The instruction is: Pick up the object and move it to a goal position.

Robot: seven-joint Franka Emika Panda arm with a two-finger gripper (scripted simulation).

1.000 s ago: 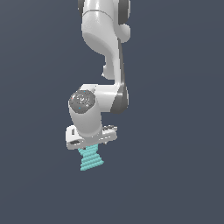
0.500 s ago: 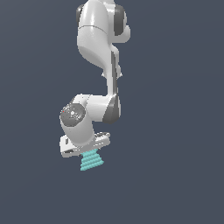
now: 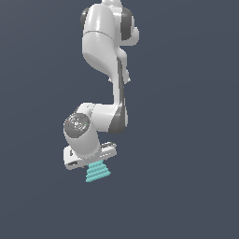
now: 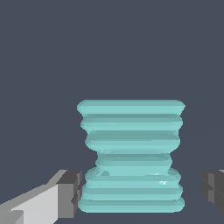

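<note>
The object (image 3: pixel 98 172) is a small turquoise hourglass-shaped piece with ridged layers, standing upright on the dark surface directly under the white arm's hand. In the wrist view the object (image 4: pixel 131 157) stands between the two fingers of my gripper (image 4: pixel 140 192). One dark finger pad (image 4: pixel 70 192) is at or against its lower layers. The other pad (image 4: pixel 213 188) stands apart from it with a gap. The jaws are open around the piece. In the exterior view my gripper (image 3: pixel 97 164) sits right on top of the object and its fingertips are hidden.
The dark grey-blue floor (image 3: pixel 186 186) spreads flat all around with nothing else on it. The white arm (image 3: pixel 102 51) rises above the hand.
The hand has come down over the turquoise piece and the arm has folded lower, toward the exterior view's left. The piece has stayed about where it was.
</note>
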